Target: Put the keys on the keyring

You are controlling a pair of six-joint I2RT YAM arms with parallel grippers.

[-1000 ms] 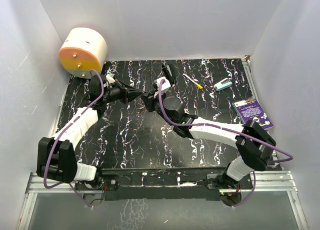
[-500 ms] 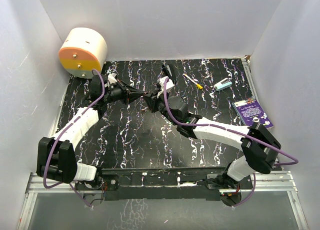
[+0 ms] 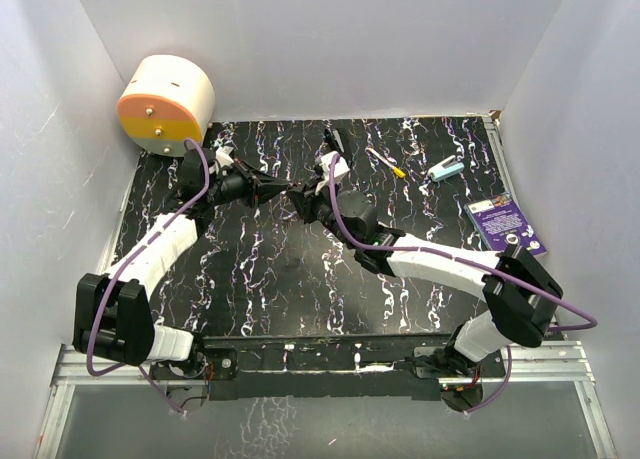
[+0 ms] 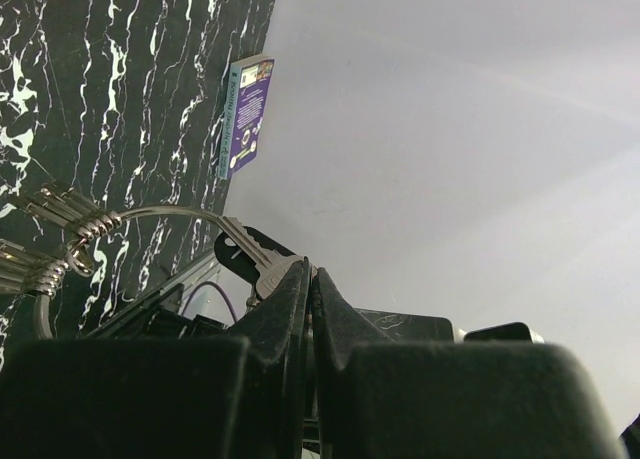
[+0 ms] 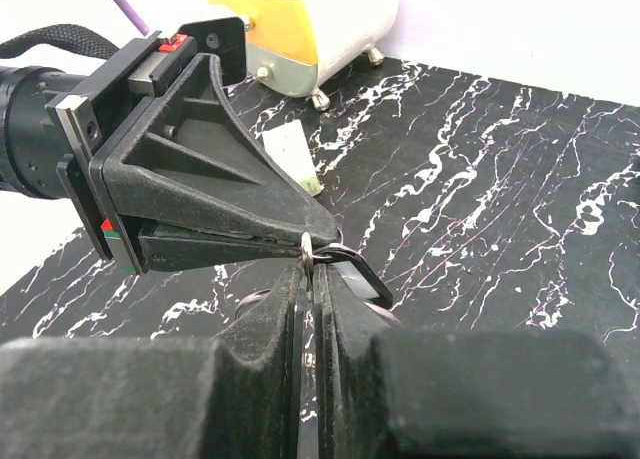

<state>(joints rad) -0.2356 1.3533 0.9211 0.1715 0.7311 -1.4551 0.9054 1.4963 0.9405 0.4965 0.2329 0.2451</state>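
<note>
My two grippers meet tip to tip above the back middle of the black marbled table. My left gripper [image 3: 274, 191] [image 4: 308, 271] is shut on a silvery key [image 4: 265, 272] with a black head [image 5: 362, 270]. The keyring [image 4: 150, 212], a thin wire arc, runs from that key's head to several other keys [image 4: 45, 205] hanging on it at the left. My right gripper [image 3: 300, 201] [image 5: 312, 264] is shut on the keyring's edge [image 5: 306, 245], right under the left gripper's fingertips [image 5: 300, 219].
A round cream and orange device [image 3: 165, 104] stands at the back left. A yellow-handled thin tool [image 3: 385, 162], a teal item [image 3: 447, 169] and a purple booklet [image 3: 505, 224] lie at the back right. A small black object [image 3: 335, 139] lies behind the grippers.
My right gripper has shifted a little to the right. My left gripper has edged slightly right. Both stay shut.
</note>
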